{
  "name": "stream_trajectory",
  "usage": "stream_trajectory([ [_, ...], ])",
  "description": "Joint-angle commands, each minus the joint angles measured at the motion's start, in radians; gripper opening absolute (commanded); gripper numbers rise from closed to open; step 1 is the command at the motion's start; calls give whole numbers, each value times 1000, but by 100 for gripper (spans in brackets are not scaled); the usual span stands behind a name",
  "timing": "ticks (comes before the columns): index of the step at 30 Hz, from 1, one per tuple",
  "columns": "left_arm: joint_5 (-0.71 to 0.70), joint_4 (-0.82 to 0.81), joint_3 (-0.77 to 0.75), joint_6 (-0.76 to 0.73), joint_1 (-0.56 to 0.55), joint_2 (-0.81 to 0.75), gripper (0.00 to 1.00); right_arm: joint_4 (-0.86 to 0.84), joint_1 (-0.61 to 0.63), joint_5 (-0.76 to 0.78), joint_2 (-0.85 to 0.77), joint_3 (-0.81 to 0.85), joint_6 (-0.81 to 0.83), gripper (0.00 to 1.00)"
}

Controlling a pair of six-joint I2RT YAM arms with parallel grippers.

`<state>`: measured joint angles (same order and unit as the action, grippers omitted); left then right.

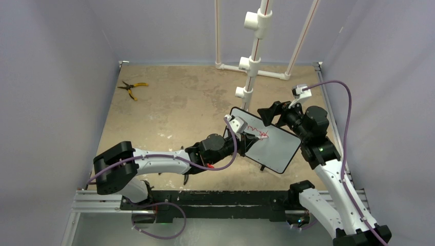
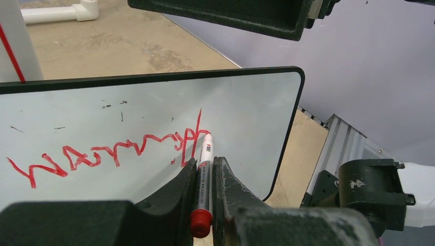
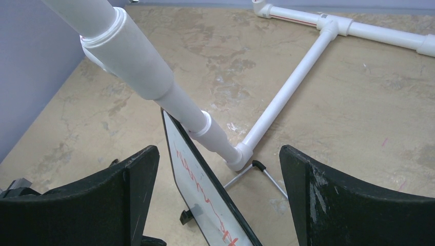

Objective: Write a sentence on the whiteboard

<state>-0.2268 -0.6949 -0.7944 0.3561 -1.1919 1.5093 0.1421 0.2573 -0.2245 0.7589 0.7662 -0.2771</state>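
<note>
The whiteboard [image 1: 274, 148] stands tilted at the table's right middle. A red scrawled sentence [image 1: 256, 132] runs along its upper part. My left gripper [image 1: 246, 136] is shut on a red-capped marker [image 2: 204, 177], and the marker's tip touches the board [image 2: 246, 102] at the right end of the sentence [image 2: 118, 151]. My right gripper [image 1: 275, 114] hovers over the board's far top edge. Its jaws are open wide, one on each side of the board [image 3: 205, 205], and do not touch it. In the right wrist view the red writing [image 3: 191, 174] shows edge-on between the right gripper's [image 3: 219, 148] fingers.
A white PVC pipe frame [image 1: 251, 66] rises just behind the board, and its base pipes [image 3: 287, 92] lie on the table. The board's wire stand [image 3: 256, 171] rests behind the board. Yellow-handled pliers [image 1: 132, 88] lie at the far left. Grey walls enclose the table.
</note>
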Motion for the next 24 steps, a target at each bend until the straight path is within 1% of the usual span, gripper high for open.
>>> stream_trajectory([
  [1, 4, -47, -15, 15, 3, 18, 0, -32, 5, 17, -5, -4, -8, 90],
  [14, -4, -46, 63, 54, 2, -9, 0, -32, 5, 19, -8, -5, -9, 90],
  [24, -7, -42, 73, 59, 0, -33, 0, -32, 5, 20, -10, -4, -8, 90],
])
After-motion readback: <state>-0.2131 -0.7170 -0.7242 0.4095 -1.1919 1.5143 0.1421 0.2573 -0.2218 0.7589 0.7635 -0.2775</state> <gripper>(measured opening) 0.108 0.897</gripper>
